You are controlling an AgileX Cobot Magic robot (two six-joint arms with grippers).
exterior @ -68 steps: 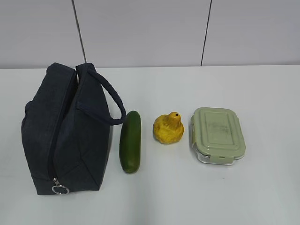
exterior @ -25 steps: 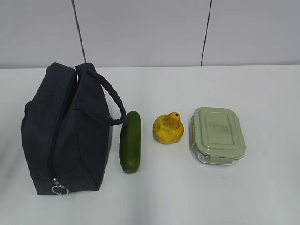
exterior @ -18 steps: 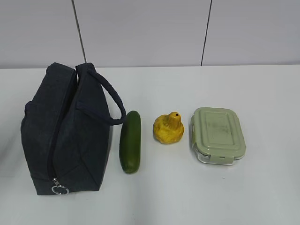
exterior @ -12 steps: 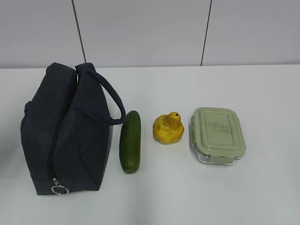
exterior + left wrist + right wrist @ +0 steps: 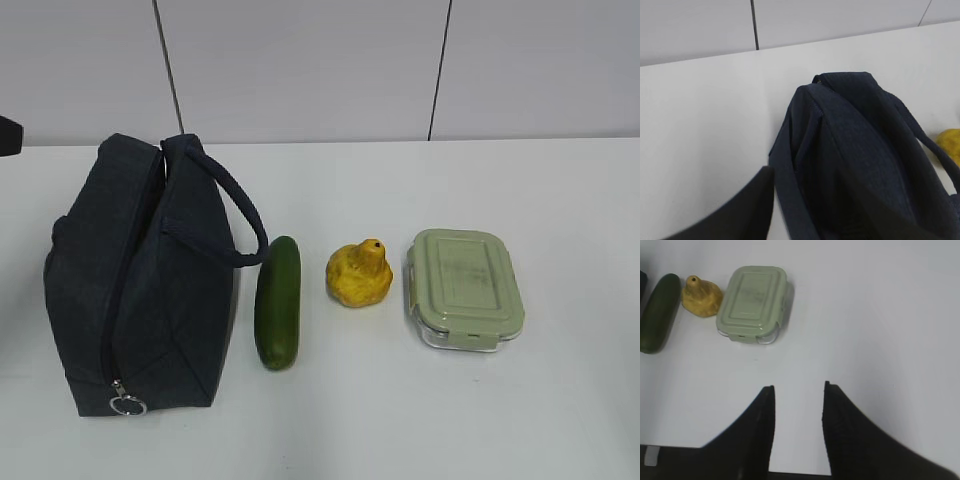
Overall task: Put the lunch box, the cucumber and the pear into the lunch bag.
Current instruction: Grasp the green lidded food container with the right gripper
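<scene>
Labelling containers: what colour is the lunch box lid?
Pale sage green lunch box lid, clearest in the exterior view.

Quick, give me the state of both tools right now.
Left tool: only one finger shows, above the lunch bag; open or closed cannot be told.
Right tool: open, holding nothing, over the bare table.

A dark blue lunch bag (image 5: 140,290) with a silver ring (image 5: 127,405), a dark green cucumber (image 5: 279,302), a yellow pear (image 5: 359,274) and a pale green lidded lunch box (image 5: 464,289) are seen on a white table (image 5: 400,420).
</scene>
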